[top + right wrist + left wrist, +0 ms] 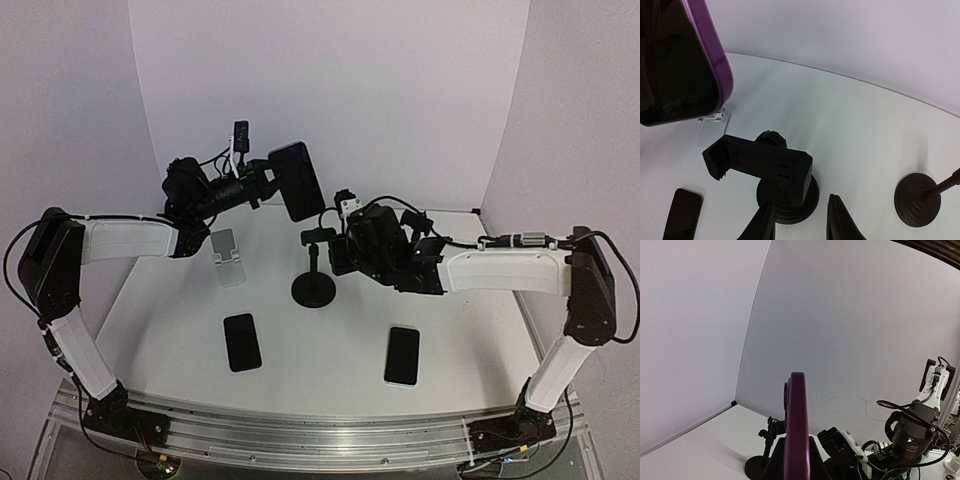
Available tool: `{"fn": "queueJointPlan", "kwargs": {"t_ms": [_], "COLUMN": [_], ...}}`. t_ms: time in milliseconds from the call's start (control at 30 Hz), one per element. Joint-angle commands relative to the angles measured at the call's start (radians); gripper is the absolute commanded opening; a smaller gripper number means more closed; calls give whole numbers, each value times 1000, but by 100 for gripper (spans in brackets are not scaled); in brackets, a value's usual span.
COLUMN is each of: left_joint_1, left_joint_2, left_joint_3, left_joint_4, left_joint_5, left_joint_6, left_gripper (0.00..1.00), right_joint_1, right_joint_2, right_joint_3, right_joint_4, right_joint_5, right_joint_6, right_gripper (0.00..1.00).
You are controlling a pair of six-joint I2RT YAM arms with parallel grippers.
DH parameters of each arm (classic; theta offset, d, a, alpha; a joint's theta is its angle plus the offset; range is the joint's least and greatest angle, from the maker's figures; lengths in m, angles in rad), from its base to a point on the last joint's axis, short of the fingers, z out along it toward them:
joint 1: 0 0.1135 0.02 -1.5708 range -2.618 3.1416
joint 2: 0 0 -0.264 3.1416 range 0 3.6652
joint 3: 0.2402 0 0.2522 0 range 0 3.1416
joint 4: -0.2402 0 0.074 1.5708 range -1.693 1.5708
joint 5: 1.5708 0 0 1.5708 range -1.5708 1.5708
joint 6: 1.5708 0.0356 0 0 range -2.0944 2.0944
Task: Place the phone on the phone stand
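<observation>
Left jaws are clamping tight on the phone (296,181), holding it high in the air over the back of the desk (470,320). Its purple case is showing edge-on in the left wrist view. The phone is hanging up and left of the black phone stand (315,268), clear of it. The stand is sitting upright mid-desk. Right jaws are standing parted down beside it, the stand's round base showing between the fingertips (765,225); I cannot tell whether they are touching it. A white stand (229,256) is sitting just left. A dark phone (242,341) and a second dark phone (402,355) are lying flat nearer the arms.
</observation>
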Motion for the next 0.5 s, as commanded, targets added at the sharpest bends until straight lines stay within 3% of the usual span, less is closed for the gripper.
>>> {"fn": "queueJointPlan", "kwargs": {"t_ms": [0, 200, 467], "left_joint_1": [-7, -14, -34], "left_joint_2": [-1, 10, 37], "left_joint_3": [52, 48, 56], "left_joint_4": [99, 98, 107], "left_joint_5": [-27, -29, -36], "left_joint_6": [19, 41, 70], "left_gripper": [0, 0, 0], "right_joint_1": [-14, -18, -18], "right_joint_2": [28, 25, 32], "right_joint_3": [41, 39, 46], "right_joint_4": [35, 41, 42], "right_joint_5": [9, 22, 16], "right_joint_6": [-12, -13, -29], "right_gripper": [28, 21, 25]}}
